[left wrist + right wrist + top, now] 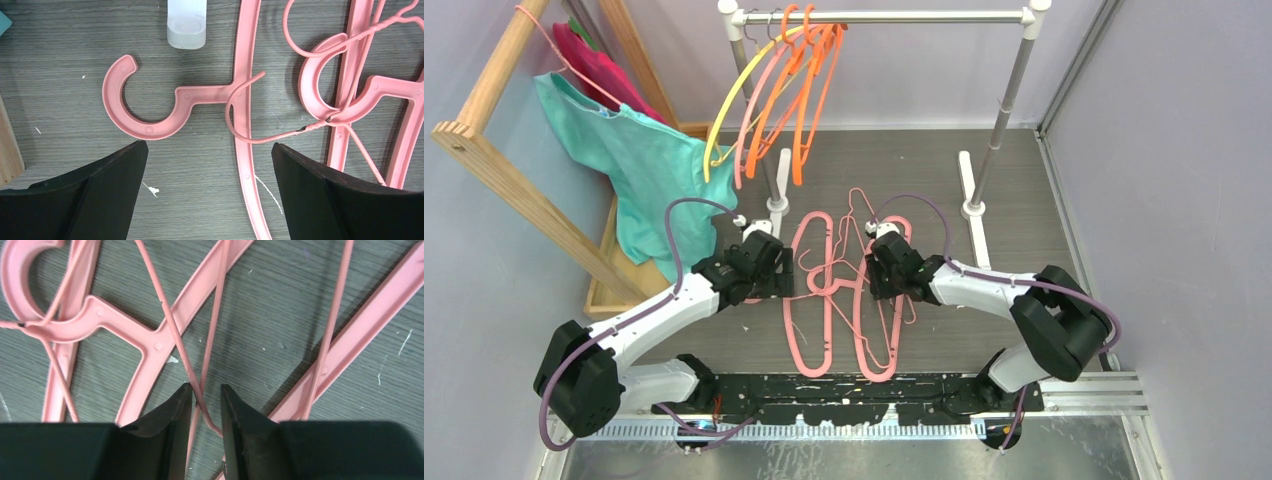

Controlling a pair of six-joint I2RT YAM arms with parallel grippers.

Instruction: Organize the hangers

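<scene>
Several pink hangers [811, 300] lie tangled on the grey floor between my grippers, two thick plastic ones and two thin wire ones [856, 208]. Yellow [724, 110], pink [759, 110] and orange hangers [809, 95] hang on the rack rail [904, 17]. My left gripper [207, 146] is open and low over the floor; a thick pink hanger's arm [243, 150] runs between its jaws, and its hook [145, 127] lies just ahead. My right gripper [206, 388] has its jaws nearly closed on a thin pink wire hanger [172, 325], near its bent corner.
A wooden frame [514, 190] stands at the left with teal and magenta garments [644, 160] on a pink hanger. The rack's white feet [972, 180] stand beyond the pile; one foot [186, 25] lies just ahead of my left gripper. A wall rises at the right.
</scene>
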